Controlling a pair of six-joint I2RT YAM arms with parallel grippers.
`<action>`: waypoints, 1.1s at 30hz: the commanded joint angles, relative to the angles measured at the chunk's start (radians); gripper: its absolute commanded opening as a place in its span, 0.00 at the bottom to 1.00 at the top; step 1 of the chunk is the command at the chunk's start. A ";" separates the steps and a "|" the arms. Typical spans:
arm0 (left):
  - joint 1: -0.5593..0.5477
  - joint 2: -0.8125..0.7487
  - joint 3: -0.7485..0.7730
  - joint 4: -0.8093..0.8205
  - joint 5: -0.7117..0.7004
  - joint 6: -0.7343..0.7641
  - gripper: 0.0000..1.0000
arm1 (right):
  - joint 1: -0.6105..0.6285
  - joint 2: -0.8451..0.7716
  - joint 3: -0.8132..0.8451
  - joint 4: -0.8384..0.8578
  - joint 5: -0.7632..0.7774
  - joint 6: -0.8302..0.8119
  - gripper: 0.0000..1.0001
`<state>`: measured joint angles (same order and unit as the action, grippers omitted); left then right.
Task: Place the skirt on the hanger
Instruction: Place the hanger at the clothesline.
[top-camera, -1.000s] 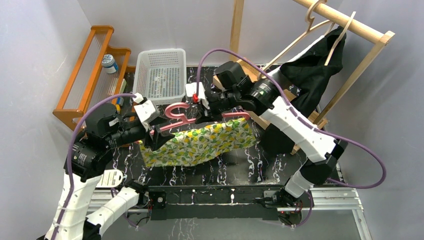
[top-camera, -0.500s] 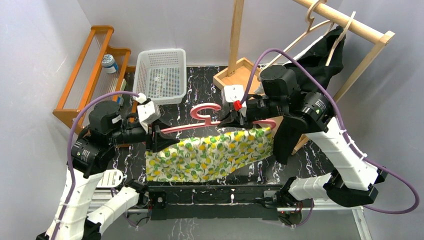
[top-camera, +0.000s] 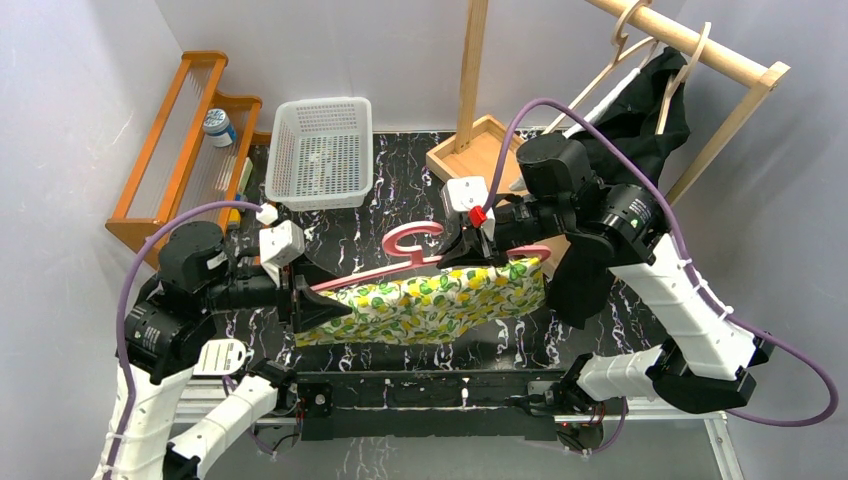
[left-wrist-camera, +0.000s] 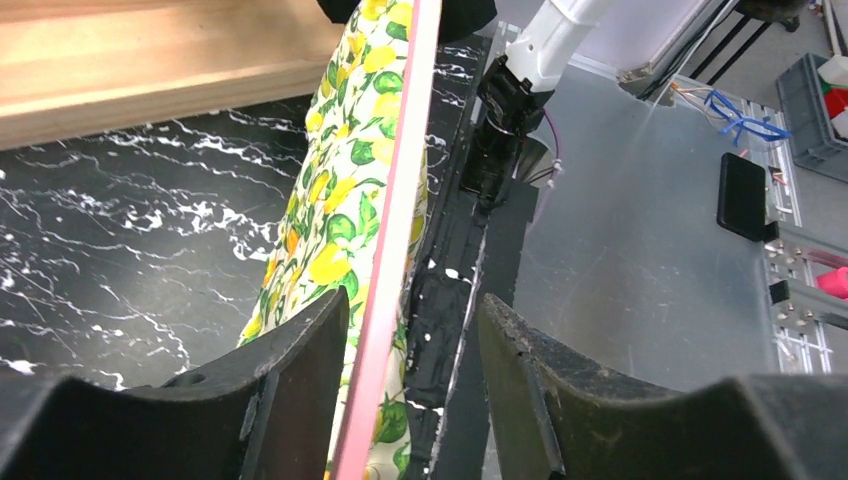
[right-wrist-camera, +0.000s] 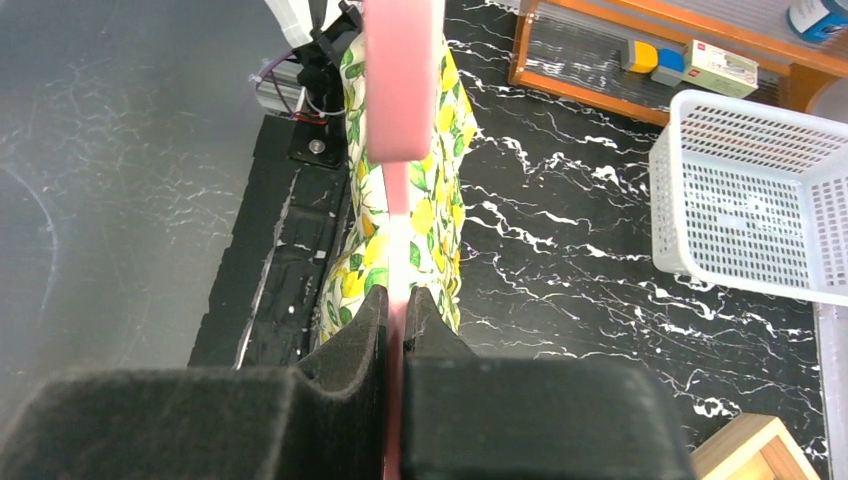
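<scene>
The skirt (top-camera: 440, 300) is made of matt printed cloth, the hanger (right-wrist-camera: 403, 80) of smooth pink plastic. The desk (top-camera: 400, 180) is finished in glossy black marbling. The basket (top-camera: 322, 102) is moulded in white plastic, the rail (top-camera: 735, 60) cut from bare wood; the fingers (left-wrist-camera: 560, 400) are faced in matt, grainy black.

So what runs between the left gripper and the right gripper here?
The pink plastic hanger, with the yellow lemon-print skirt hanging from it, spans from left gripper to right gripper; the top external view shows it.

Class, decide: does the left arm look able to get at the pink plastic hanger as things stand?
Probably yes: the left gripper, jaws open, straddles the pink plastic hanger, with nothing between; the lemon-print fabric skirt hangs below it.
</scene>
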<state>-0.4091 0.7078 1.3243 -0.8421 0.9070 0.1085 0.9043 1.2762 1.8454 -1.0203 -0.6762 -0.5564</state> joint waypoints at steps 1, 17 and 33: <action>-0.002 0.030 0.024 -0.102 0.016 0.002 0.47 | 0.002 -0.015 -0.004 0.066 -0.071 0.009 0.00; -0.002 0.075 0.094 -0.171 -0.054 0.131 0.00 | 0.016 0.009 -0.038 0.109 -0.043 0.065 0.09; -0.002 -0.018 0.153 -0.102 -0.429 0.144 0.00 | 0.015 -0.080 -0.124 0.376 0.138 0.162 0.85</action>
<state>-0.4141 0.7082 1.4368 -1.0298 0.5640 0.2539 0.9169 1.2743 1.7618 -0.8135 -0.6186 -0.4267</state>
